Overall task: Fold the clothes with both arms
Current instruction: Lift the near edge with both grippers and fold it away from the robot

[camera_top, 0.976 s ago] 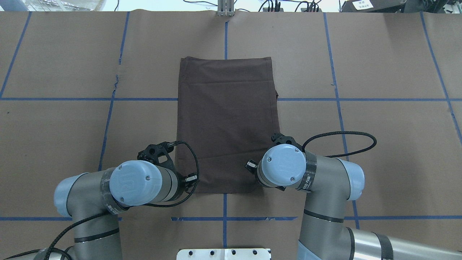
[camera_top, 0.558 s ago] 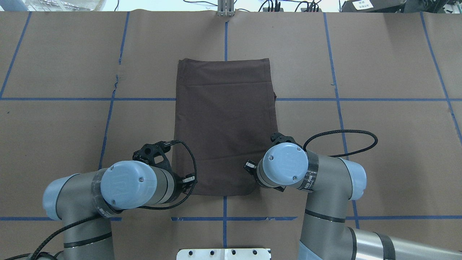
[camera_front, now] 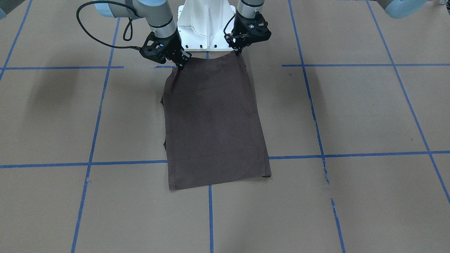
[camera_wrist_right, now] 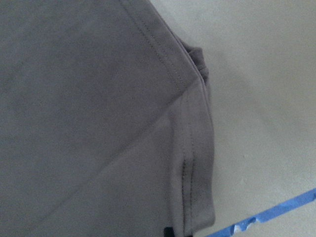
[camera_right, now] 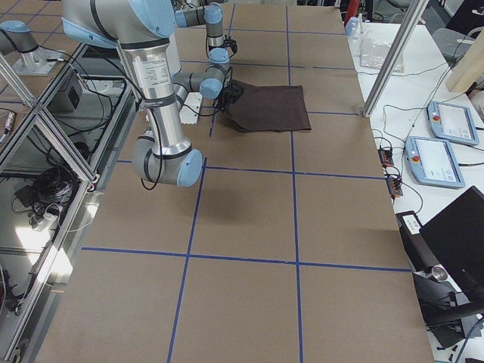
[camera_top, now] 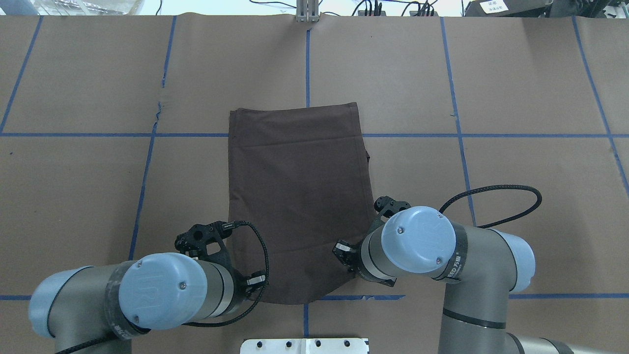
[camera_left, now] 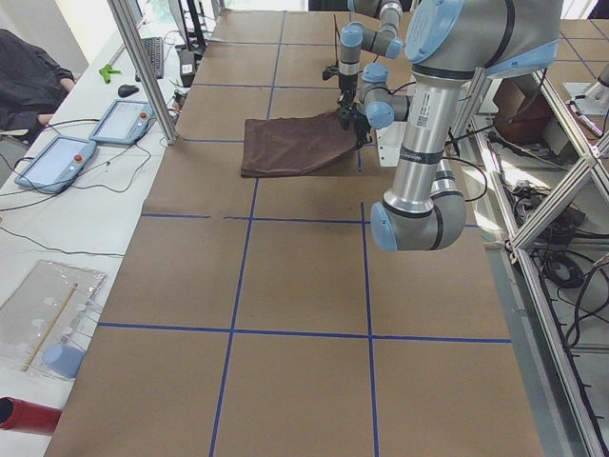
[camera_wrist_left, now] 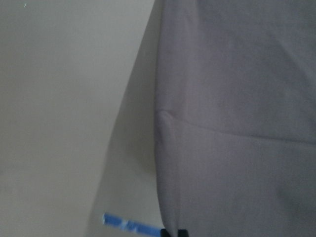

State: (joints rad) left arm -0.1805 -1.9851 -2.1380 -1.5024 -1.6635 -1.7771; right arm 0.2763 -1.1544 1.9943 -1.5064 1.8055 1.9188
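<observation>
Dark brown T-shirt [camera_front: 211,119] lies on the worktop [camera_front: 351,112] as a narrow panel, sleeves tucked in. Its long axis runs straight away from the robot.

Left gripper [camera_front: 240,51] and right gripper [camera_front: 181,62] each sit at their own near corner, so neither arm is nearer. All the cloth lies out ahead of the jaws.

Jaws look pinched on those corners. The near hem hangs between them in a shallow curve; the far hem lies flat.

I judge the coming move runs along that axis.

Fabric is smooth with faint cross creases. One sleeve edge [camera_top: 367,156] peeks out on the right arm's side.
</observation>
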